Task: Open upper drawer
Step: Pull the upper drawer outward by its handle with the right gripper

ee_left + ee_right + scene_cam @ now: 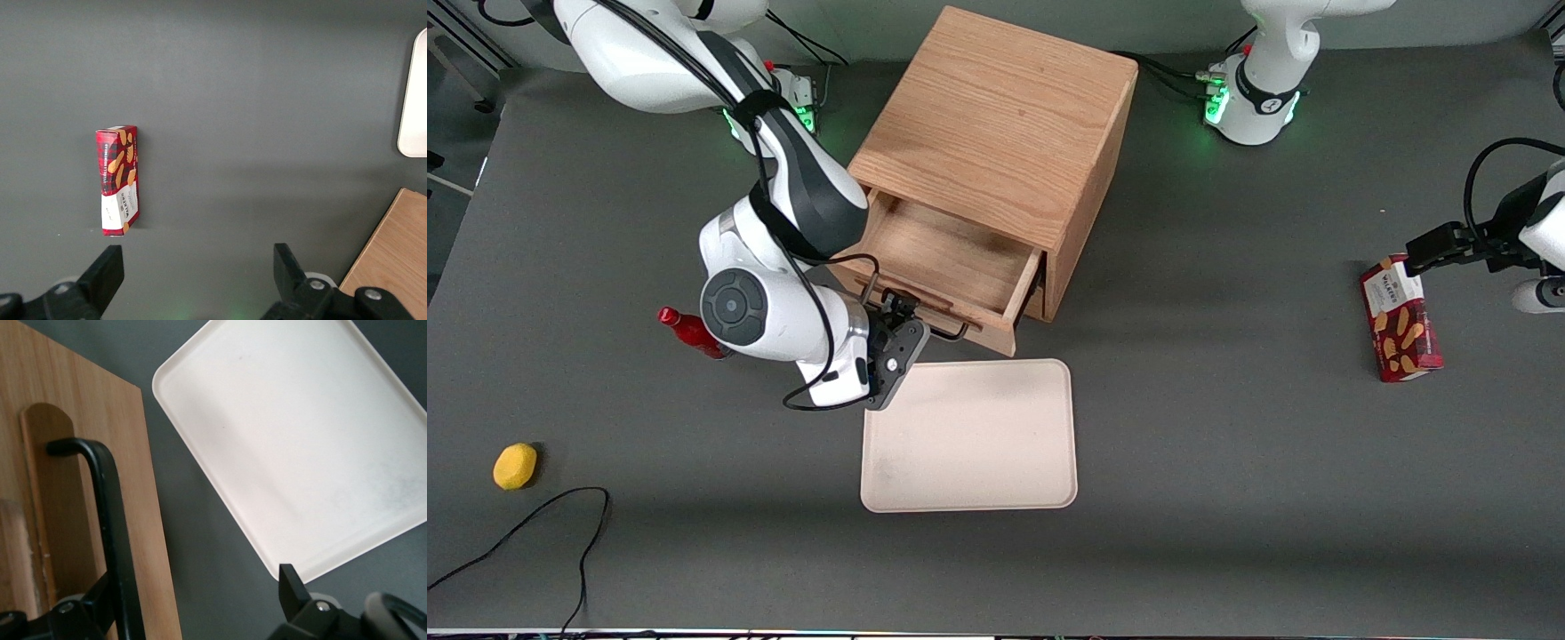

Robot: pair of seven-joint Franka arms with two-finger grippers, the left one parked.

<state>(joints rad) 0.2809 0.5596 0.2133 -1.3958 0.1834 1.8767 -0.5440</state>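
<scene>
The upper drawer (pixel 951 258) of the wooden cabinet (pixel 996 116) stands pulled well out, its bare oak inside showing. Its thin black wire handle (pixel 943 331) sits on the drawer front (pixel 80 487), facing the front camera. My right gripper (pixel 898 336) hangs in front of the drawer at the handle's end toward the working arm. In the right wrist view the gripper (pixel 193 587) is open, fingers wide apart. The handle bar (pixel 113 520) runs close beside one finger (pixel 93 603), while the other finger (pixel 291 585) stands over the tray's edge.
A cream tray (pixel 969 436) lies just in front of the open drawer, nearer the front camera. A red bottle (pixel 689 331) lies beside my arm. A yellow object (pixel 515 466) and a black cable (pixel 560 533) lie toward the working arm's end. A cookie box (pixel 1400 318) lies toward the parked arm's end.
</scene>
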